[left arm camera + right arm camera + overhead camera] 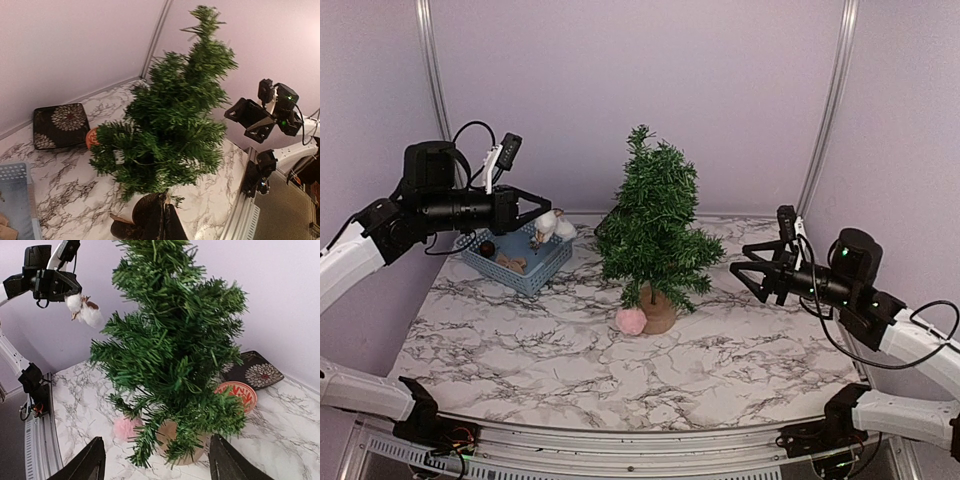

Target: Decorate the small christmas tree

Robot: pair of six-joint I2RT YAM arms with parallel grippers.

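Note:
The small christmas tree (650, 225) stands mid-table on its tan stump base (658, 312); it fills the left wrist view (175, 120) and the right wrist view (175, 340). My left gripper (542, 226) is shut on a white fluffy ornament (554, 228) with brown bits, held in the air left of the tree at mid height; the ornament also shows in the right wrist view (86, 311) and at my left jaws (129, 209). My right gripper (745, 265) is open and empty, right of the tree, its fingers (90, 462) spread wide toward the stump. A pink pom-pom (631, 320) lies against the stump.
A blue basket (515, 268) with brown ornaments sits at the back left under the left gripper. A dark flowered plate (257, 372) and a red patterned bowl (237, 392) lie behind the tree. The purple back wall is close behind.

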